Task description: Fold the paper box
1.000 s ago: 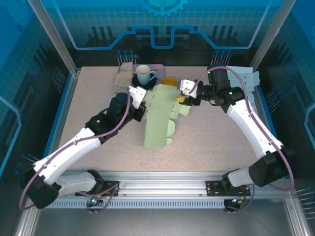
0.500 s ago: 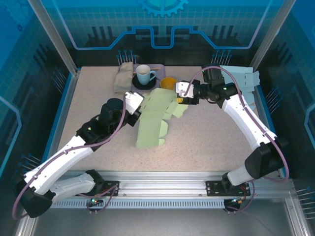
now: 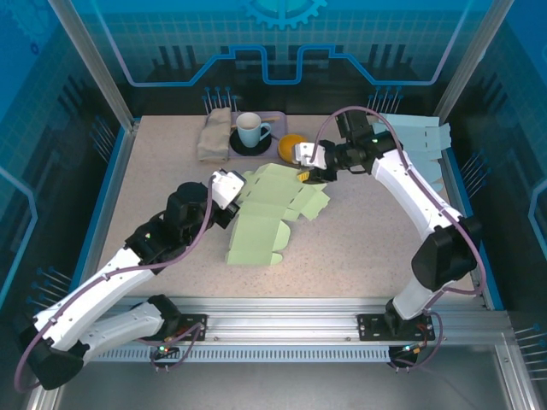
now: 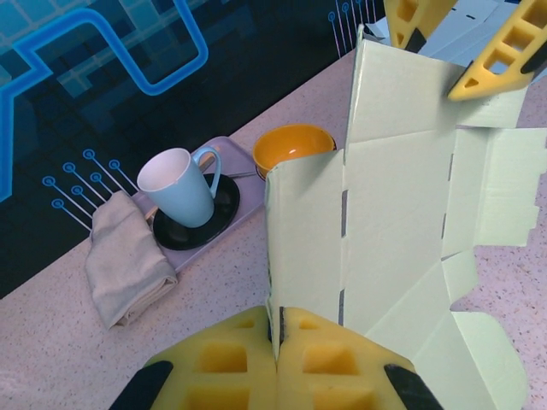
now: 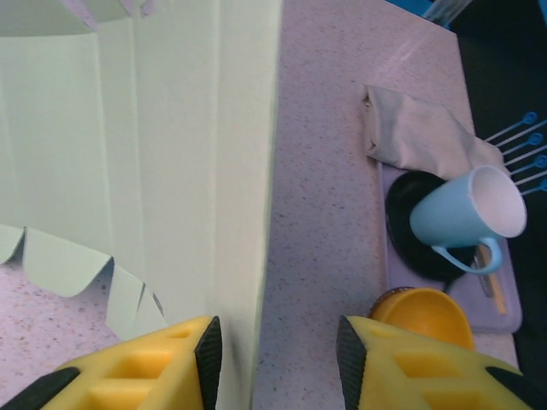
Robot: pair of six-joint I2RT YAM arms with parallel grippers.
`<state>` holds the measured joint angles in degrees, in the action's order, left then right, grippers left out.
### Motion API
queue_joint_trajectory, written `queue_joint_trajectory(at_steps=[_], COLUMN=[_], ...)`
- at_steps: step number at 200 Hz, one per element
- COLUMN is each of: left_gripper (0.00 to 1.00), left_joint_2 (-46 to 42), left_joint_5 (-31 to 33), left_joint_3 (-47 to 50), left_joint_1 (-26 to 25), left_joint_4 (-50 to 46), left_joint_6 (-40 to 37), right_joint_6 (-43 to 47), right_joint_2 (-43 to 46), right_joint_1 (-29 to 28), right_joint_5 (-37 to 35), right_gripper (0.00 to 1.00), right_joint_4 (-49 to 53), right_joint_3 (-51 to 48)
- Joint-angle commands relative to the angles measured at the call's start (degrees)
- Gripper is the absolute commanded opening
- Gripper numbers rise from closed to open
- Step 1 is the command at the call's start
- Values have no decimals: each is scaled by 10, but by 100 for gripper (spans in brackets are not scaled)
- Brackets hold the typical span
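The pale green cardboard box blank (image 3: pixel 261 224) has moved left, held up above the speckled tabletop (image 3: pixel 376 243) since a second ago. My left hand (image 4: pixel 278 342) pinches its left edge shut; my right hand (image 5: pixel 278 350) straddles its far edge, fingers apart. An orange bowl (image 3: pixel 292 143) and a light blue mug (image 3: pixel 249 130) sit close behind it.

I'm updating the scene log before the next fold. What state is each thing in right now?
paper box: partly folded, flaps open.
left tool: shut on the paper box's edge.
right tool: open, astride a box panel.
mug: upright on its saucer.
bowl: upright, looks empty.
cloth: loosely folded, lying flat.
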<state>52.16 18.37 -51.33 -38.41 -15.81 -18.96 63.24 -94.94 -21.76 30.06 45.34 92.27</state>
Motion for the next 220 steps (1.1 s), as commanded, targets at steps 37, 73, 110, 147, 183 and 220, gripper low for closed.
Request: queue_joint_trajectory(at_steps=[37, 73, 110, 147, 183, 220], left_gripper=[0, 0, 0, 0, 0, 0], left_joint_2=[-12, -16, -16, -16, -17, -18], left_joint_5=[-2, 1, 2, 6, 11, 14], left_joint_3=[14, 17, 18, 19, 21, 22], left_joint_1=[-4, -4, -4, -4, -4, -4], left_joint_4=[29, 32, 33, 36, 38, 42], left_joint_6=[-12, -13, -14, -15, -16, -16], right_joint_6=[19, 26, 29, 29, 32, 34], right_joint_2=[-21, -21, -17, -14, -5, 5], right_joint_1=[-16, -16, -15, -16, -12, -7], right_joint_5=[19, 8, 6, 0, -13, -16], right_gripper=[33, 29, 27, 23, 23, 19], right_joint_4=[61, 71, 74, 79, 84, 77], right_joint_3=[31, 29, 24, 25, 18, 3])
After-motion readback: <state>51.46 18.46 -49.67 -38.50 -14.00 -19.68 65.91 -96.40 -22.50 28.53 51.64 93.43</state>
